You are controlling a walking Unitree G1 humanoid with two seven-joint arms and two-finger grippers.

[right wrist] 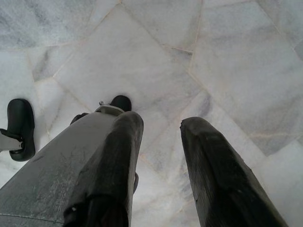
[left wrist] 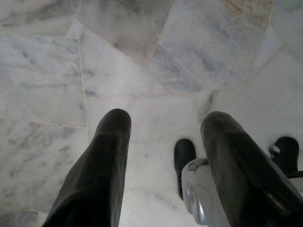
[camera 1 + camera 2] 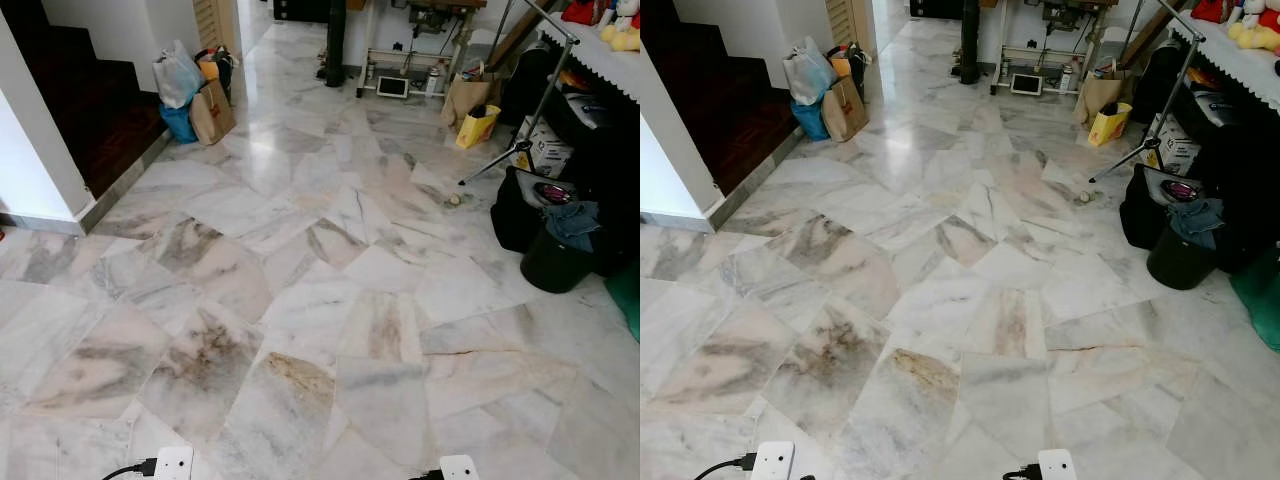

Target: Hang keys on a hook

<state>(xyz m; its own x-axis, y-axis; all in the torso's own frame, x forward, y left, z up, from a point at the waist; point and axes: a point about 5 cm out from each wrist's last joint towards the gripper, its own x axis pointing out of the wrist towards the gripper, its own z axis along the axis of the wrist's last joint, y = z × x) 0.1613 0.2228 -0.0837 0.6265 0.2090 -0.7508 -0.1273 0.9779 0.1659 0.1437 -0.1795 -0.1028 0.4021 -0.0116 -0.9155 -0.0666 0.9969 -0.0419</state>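
Note:
My left gripper [image 2: 165, 120] hangs over the marble floor [image 3: 320, 300], open, with nothing between its two black fingers [image 2: 111, 151]. My right gripper [image 1: 161, 124] hangs the same way, open and empty, its fingers [image 1: 208, 161] pointing down at the pale tiles. My black feet [image 2: 183, 156] [image 1: 21, 127] stand on the floor below them. The white tops of my two arms [image 3: 172, 462] [image 3: 458, 467] show at the near edge of the eye views.
A dark stairway [image 3: 90, 110] and a white wall corner [image 3: 40, 170] lie to the left. Shopping bags [image 3: 195, 95] stand at the back left. On the right are a black bin [image 3: 555, 262], a black bag [image 3: 520, 205], a yellow bag [image 3: 478, 125] and a cloth-covered table [image 3: 600, 55].

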